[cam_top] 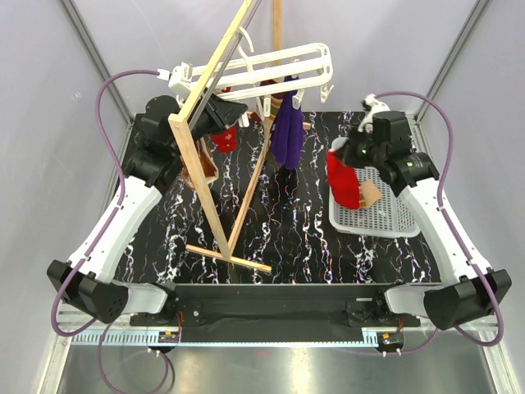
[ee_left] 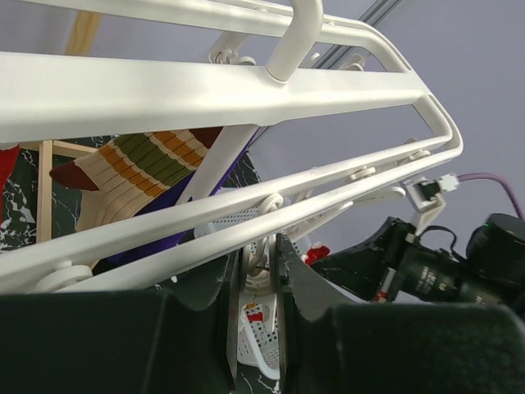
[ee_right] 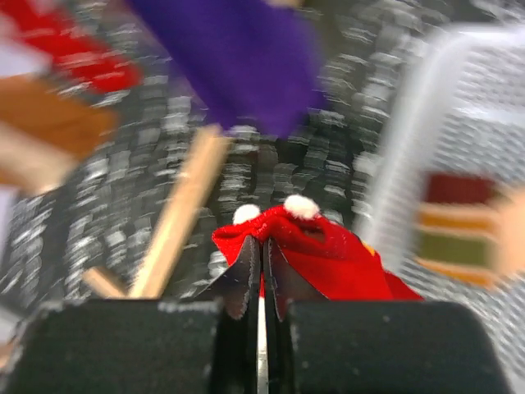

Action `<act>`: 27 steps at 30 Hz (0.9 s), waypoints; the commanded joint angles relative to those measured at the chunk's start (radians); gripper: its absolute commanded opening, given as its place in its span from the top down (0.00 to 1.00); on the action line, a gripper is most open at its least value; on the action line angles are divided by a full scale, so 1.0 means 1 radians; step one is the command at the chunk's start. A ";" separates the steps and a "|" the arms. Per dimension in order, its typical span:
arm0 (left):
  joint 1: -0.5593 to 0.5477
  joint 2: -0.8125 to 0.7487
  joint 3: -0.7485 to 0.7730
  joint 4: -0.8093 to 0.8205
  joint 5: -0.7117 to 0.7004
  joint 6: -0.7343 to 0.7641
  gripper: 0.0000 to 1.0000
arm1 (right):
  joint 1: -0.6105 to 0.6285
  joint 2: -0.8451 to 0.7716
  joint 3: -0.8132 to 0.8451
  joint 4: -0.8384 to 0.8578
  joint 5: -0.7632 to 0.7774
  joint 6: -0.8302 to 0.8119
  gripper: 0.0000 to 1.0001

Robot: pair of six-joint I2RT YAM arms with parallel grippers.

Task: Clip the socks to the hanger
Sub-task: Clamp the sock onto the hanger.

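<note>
Right gripper point(ee_right: 261, 263) fingers, closed tight, pinch the red sock point(ee_right: 320, 250) by an edge. It drapes ahead and to the right of them, above the basket point(cam_top: 394, 215). My left gripper point(ee_left: 256, 263) is nipped narrowly on a peg point(ee_left: 261, 279) under the hanger point(ee_left: 205, 86). I'd feed the sock's edge flat and deep into that peg's mouth before easing the squeeze.

Left hand point(ee_left: 257, 254) raised high, nearly closed; right hand point(ee_right: 261, 250) lower, pinched fully closed
</note>
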 commanded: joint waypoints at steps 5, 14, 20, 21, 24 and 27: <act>-0.004 -0.004 -0.021 0.011 0.075 -0.004 1.00 | 0.214 0.047 0.168 0.097 -0.158 0.011 1.00; -0.004 -0.011 -0.023 0.023 0.091 -0.012 1.00 | 0.398 0.170 0.286 0.145 -0.144 -0.038 1.00; -0.004 -0.007 -0.026 0.024 0.092 -0.014 1.00 | 0.443 0.233 0.355 0.177 -0.130 -0.010 1.00; -0.003 -0.007 -0.024 0.024 0.095 -0.014 1.00 | 0.457 0.236 0.362 0.188 -0.120 -0.012 1.00; -0.003 -0.010 -0.026 0.024 0.094 -0.012 1.00 | 0.464 0.233 0.355 0.229 -0.123 -0.010 1.00; -0.004 -0.010 -0.026 0.026 0.095 -0.015 1.00 | 0.466 0.242 0.370 0.237 -0.146 -0.002 1.00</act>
